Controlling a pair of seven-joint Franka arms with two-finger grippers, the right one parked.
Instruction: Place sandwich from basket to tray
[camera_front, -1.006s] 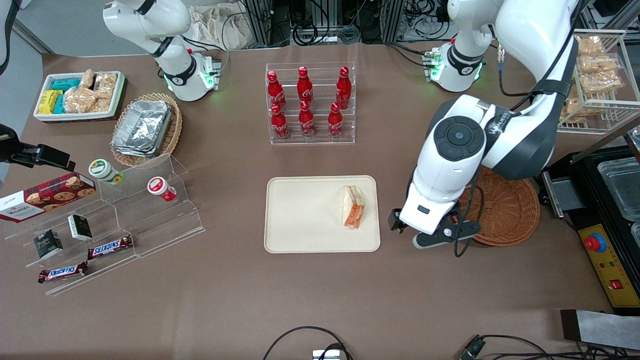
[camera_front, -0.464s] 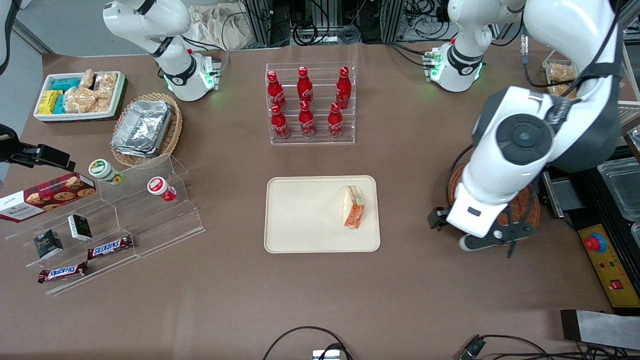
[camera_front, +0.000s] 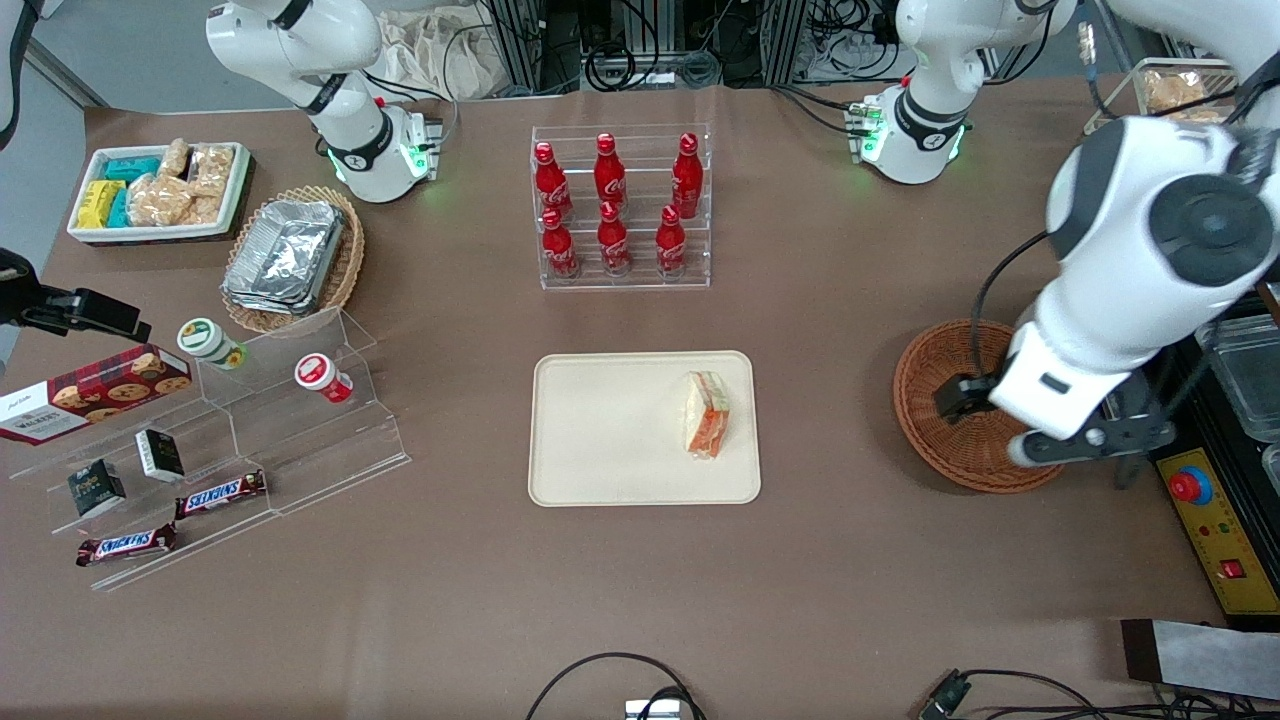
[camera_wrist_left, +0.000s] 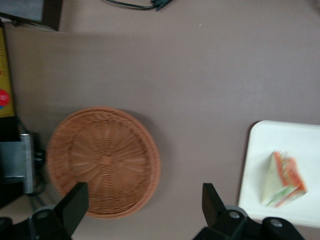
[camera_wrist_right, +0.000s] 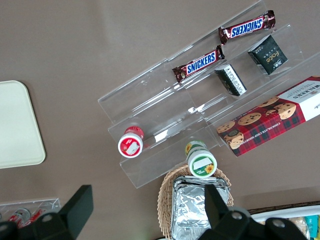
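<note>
1. Your gripper (camera_wrist_left: 142, 202) hangs above the basket (camera_front: 950, 440), fingers (camera_wrist_left: 75, 202) spread wide and holding nothing.
2. In the front view the arm covers the basket's 3 o'clock side, and a dark gripper finger shows just left of the wrist.
3. The sandwich (camera_front: 704, 414) lies on the tray (camera_front: 600, 440), at the tray's 3 o'clock edge, filling showing along its cut side.
4. In the left wrist view the tray (camera_wrist_left: 260, 165) is cut off; the sandwich (camera_wrist_left: 284, 180) shows whole.
5. Basket and tray sit well apart on the tabletop (camera_front: 800, 580).
</note>
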